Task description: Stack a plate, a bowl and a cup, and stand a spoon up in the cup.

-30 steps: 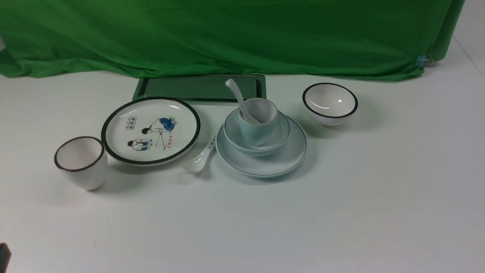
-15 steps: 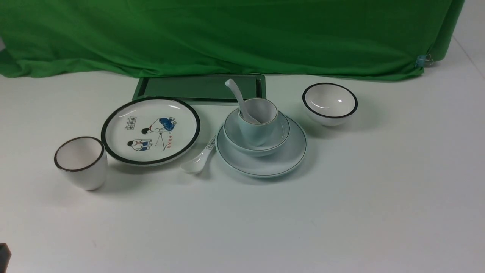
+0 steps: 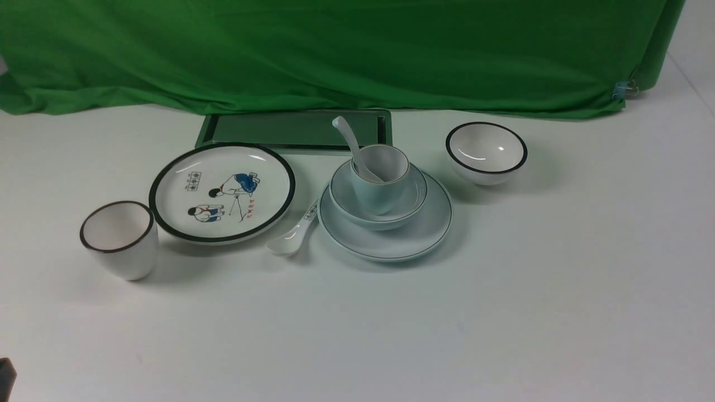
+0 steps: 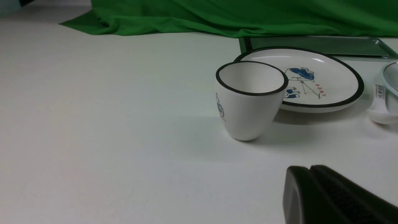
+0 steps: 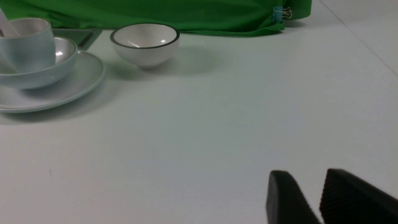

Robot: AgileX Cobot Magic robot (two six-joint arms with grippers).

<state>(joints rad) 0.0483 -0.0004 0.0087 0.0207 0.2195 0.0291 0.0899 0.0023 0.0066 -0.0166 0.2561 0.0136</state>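
Note:
The pale blue-green plate sits at the table's middle. The bowl rests on it, and the pale blue cup stands in the bowl. The plain white spoon stands in the cup, its handle leaning back-left. The stack also shows in the right wrist view: plate, bowl, cup. My left gripper is shut and empty, low over the table near the front left. My right gripper is slightly open and empty, well to the front right of the stack.
A white plate with cartoon figures, a black-rimmed white cup and a marked white spoon lie left of the stack. A black-rimmed white bowl stands right of it. A green tray and green cloth are behind.

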